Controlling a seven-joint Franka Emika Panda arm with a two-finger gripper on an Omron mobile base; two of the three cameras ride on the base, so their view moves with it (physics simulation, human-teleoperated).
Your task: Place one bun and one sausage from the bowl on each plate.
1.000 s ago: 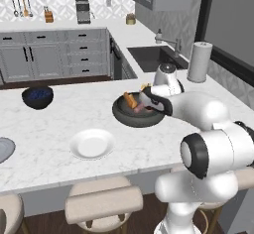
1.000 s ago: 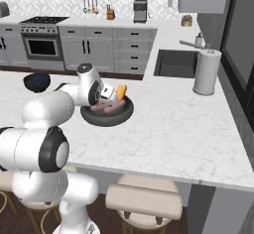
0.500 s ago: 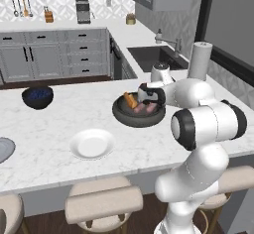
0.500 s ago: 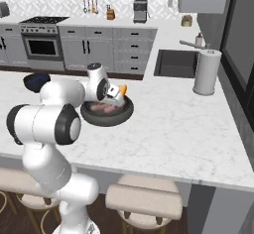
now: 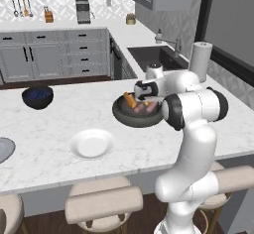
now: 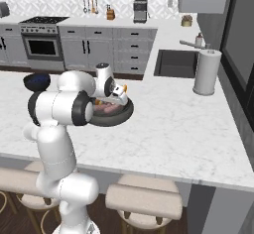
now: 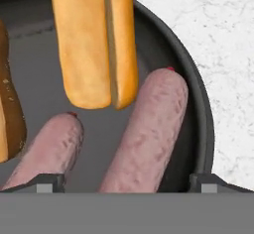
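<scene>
A glossy dark blue bowl [image 5: 37, 96] sits well apart on the marble island [image 5: 59, 124]. A paper towel roll [image 6: 206, 72] stands beside the sink [image 6: 177, 63]. Padded stools [image 5: 96, 205] line the front edge.

Home kitchen — stove [image 6: 42, 21], sink [image 5: 158, 55], marble counter [image 6: 188, 129].

Both sausages [image 7: 149, 129] and both buns [image 7: 94, 39] sit in the dark bowl [image 5: 124, 119]. White plate [image 5: 92, 144] is nearby, grey plate [image 5: 4, 148] further left.
</scene>
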